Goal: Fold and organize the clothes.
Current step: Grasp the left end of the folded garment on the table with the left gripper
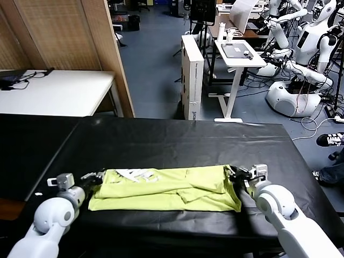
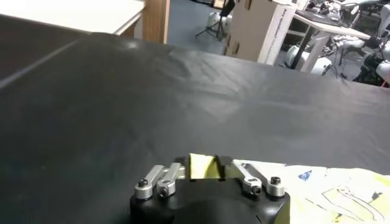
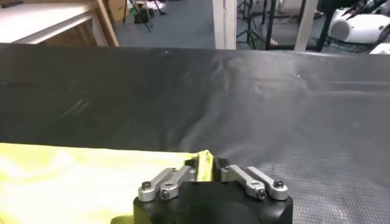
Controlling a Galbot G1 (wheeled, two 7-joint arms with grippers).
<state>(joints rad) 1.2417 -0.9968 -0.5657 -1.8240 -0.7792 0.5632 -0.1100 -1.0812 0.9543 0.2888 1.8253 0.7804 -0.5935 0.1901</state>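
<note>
The lime yellow-green T-shirt [image 1: 166,188] lies folded into a long band across the near part of the black table covering [image 1: 177,140], its white print patch [image 1: 134,174] facing up near the left end. My left gripper [image 1: 98,176] is shut on the shirt's left far corner; in the left wrist view [image 2: 205,165] yellow cloth sits pinched between its fingers. My right gripper [image 1: 232,172] is shut on the shirt's right far corner; in the right wrist view [image 3: 206,167] a fold of yellow cloth stands between its fingers.
A white table [image 1: 54,91] and a wooden partition [image 1: 64,32] stand at the back left. A white cardboard box, a small white stand table [image 1: 239,54] and other robots [image 1: 301,59] stand beyond the table's far edge.
</note>
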